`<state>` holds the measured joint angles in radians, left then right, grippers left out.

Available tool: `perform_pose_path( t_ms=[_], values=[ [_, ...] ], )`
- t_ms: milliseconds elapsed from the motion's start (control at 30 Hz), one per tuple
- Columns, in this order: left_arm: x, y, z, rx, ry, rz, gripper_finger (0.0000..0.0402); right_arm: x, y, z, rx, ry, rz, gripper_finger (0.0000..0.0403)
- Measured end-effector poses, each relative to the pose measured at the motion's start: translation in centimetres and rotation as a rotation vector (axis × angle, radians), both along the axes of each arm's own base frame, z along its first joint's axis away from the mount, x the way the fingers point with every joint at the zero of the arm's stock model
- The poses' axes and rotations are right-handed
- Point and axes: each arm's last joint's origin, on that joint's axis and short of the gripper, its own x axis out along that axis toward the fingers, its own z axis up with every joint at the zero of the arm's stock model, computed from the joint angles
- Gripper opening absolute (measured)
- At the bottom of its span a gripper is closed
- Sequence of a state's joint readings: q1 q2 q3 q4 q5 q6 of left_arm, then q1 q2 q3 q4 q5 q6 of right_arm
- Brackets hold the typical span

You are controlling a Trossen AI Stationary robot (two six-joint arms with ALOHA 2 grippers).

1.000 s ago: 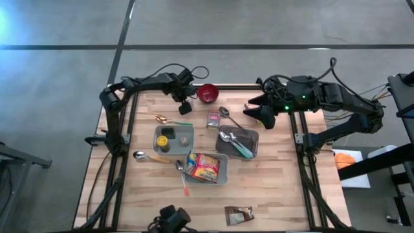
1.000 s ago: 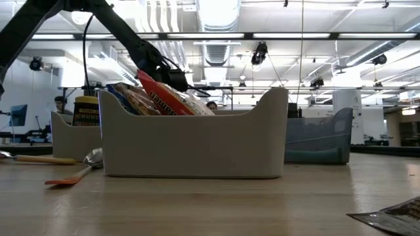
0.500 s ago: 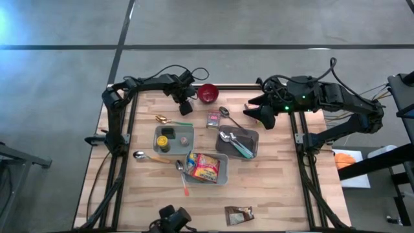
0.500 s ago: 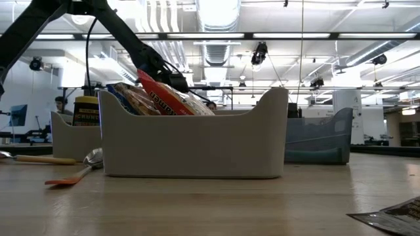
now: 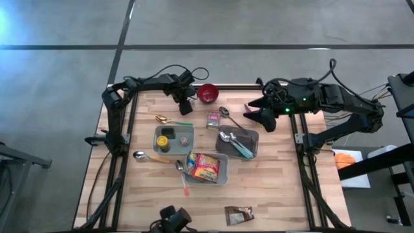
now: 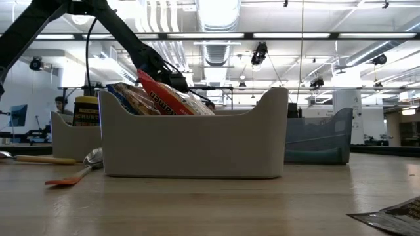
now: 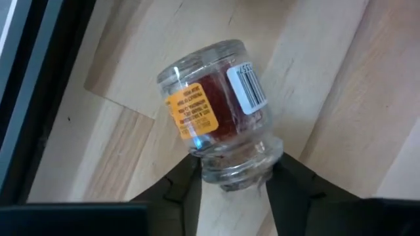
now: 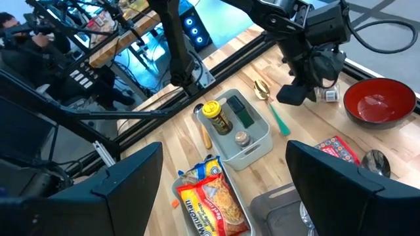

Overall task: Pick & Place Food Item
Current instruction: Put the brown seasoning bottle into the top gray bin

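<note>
A small glass jar [image 7: 216, 115] with red contents, an orange label and a barcode lies on its side on the wooden table near the far left. My left gripper [image 7: 230, 187] points down at it with a dark finger on each side of the jar's clear end. In the high view my left gripper [image 5: 185, 107] hides the jar. The right wrist view shows the jar [image 8: 327, 95] beside the left gripper [image 8: 296, 93]. My right gripper [image 5: 259, 116] hovers open above the table's far right, holding nothing. My left gripper has the jar's clear end [image 7: 230, 167] between its two fingers [image 7: 186, 189], one on each side of the round wall. The fingers come from above, pointing down, and lie across the jar. The jar lies on its side on the table.
A red bowl [image 5: 207, 93] stands just right of the left gripper. A green-handled spoon [image 5: 169, 121], a small food packet [image 5: 213, 120], a bin with a yellow bottle [image 5: 173, 138], a grey bin of spoons [image 5: 237, 144] and a bin with a noodle packet [image 5: 206, 168] fill the middle. A snack packet [image 5: 239, 215] lies near the front edge.
</note>
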<state>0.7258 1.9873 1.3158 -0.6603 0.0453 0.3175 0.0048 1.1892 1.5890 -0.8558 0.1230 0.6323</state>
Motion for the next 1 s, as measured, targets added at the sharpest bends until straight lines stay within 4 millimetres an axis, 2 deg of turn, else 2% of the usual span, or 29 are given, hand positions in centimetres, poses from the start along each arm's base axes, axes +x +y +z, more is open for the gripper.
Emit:
perform_pose_path(
  t_ms=[167, 700, 833, 1000],
  values=[
    [-0.2, -0.2, 0.0, -0.033, 0.007, 0.029, 0.0099, 0.0, 0.0, 0.0, 0.001, 0.000, -0.001, 0.0317],
    [-0.7, -1.0, 0.1, -0.164, 0.027, 0.122, 0.0108, 0.0, 0.0, 0.0, 0.003, 0.000, -0.002, 0.0317],
    [-1.0, -1.2, 0.0, -0.206, 0.042, 0.153, 0.0140, 0.0, 0.0, 0.0, 0.003, 0.000, -0.002, 0.0317],
    [-1.2, -1.6, 0.1, -0.283, 0.045, 0.224, 0.0215, 0.0, 0.0, 0.0, 0.003, 0.000, -0.002, 0.0317]
  ],
)
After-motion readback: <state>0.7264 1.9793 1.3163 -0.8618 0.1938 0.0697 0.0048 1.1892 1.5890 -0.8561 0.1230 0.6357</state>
